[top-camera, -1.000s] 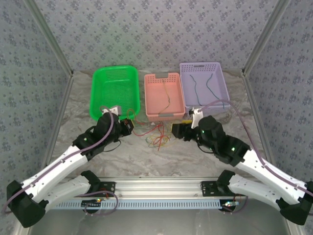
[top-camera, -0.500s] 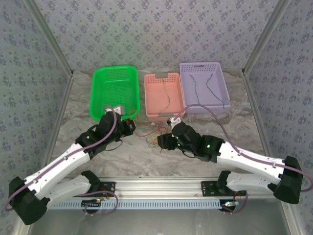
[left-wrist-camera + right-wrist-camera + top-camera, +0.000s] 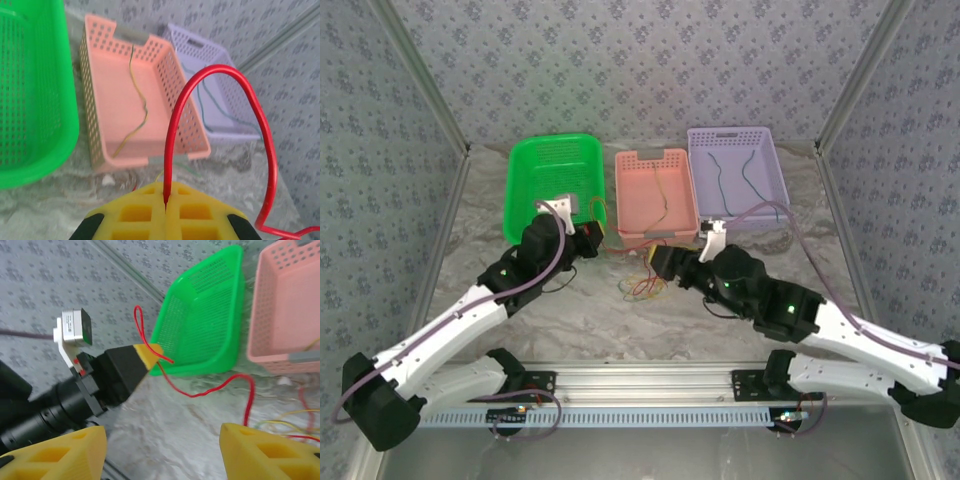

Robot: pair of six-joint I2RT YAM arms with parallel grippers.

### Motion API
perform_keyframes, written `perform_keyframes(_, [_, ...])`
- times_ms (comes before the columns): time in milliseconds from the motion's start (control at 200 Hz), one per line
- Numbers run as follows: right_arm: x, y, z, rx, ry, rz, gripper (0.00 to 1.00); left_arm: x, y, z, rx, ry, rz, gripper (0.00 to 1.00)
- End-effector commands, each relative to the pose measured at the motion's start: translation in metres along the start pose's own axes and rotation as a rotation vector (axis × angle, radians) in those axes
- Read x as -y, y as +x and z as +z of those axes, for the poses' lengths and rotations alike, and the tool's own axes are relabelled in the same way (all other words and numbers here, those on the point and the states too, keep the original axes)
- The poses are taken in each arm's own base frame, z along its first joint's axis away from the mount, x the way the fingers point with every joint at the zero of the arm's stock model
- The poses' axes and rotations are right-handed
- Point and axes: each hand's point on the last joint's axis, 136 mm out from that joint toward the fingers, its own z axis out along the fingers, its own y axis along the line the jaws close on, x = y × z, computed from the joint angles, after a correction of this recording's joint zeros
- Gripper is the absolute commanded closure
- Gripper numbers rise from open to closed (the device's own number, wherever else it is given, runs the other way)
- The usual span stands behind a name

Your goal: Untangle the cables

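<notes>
1. Left end effector (image 3: pixel 165 212): I read its yellow fingers as pressed together, pinching the red cable (image 3: pixel 220 75). The cable arches up out of the grip and drops away toward 5 o'clock in the left wrist view.
2. Right end effector (image 3: pixel 161 437): fingers spread wide. In its wrist view the red cable sags from the left end effector to the desk (image 3: pixel 570 310), ending near the finger at 4 o'clock.
3. Top view: the tangle of cables (image 3: pixel 645 287) lies on the desk. The left end effector sits at 10 o'clock of it, the right one just at 1 o'clock.
4. At 12 o'clock of the tangle: green basket (image 3: pixel 555 175), pink basket (image 3: pixel 621 195), purple basket (image 3: pixel 775 175).
5. A yellow cable (image 3: pixel 663 200) lies in the pink basket, and teal cables (image 3: pixel 718 180) in the purple one.
</notes>
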Motion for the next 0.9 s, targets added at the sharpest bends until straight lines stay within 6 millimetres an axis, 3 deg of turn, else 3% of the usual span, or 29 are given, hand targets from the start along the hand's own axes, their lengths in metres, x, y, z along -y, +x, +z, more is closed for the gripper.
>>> perform_keyframes(0, [-0.029, -0.012, 0.022, 0.048, -0.096, 0.302, 0.36, 0.01, -0.029, 0.003, 0.168, 0.049, -0.005, 1.0])
perform_keyframes(225, [-0.022, -0.023, 0.058, 0.139, -0.149, 0.67, 0.34, 0.017, -0.028, 0.006, 0.245, 0.1, -0.037, 1.0])
perform_keyframes(345, [-0.021, -0.031, 0.07, 0.159, -0.162, 0.738, 0.36, 0.02, -0.021, 0.008, 0.252, 0.107, -0.035, 1.0])
perform_keyframes(560, [0.0, -0.024, 0.094, 0.163, -0.132, 0.839, 0.41, 0.026, -0.014, 0.011, 0.253, 0.123, -0.042, 1.0])
perform_keyframes(794, [0.009, -0.044, 0.099, 0.212, -0.149, 0.889, 0.6, 0.03, -0.003, 0.014, 0.227, 0.131, -0.024, 1.0])
perform_keyframes(899, [0.009, -0.052, 0.097, 0.22, -0.155, 0.897, 0.82, 0.03, 0.002, 0.017, 0.215, 0.135, -0.021, 1.0])
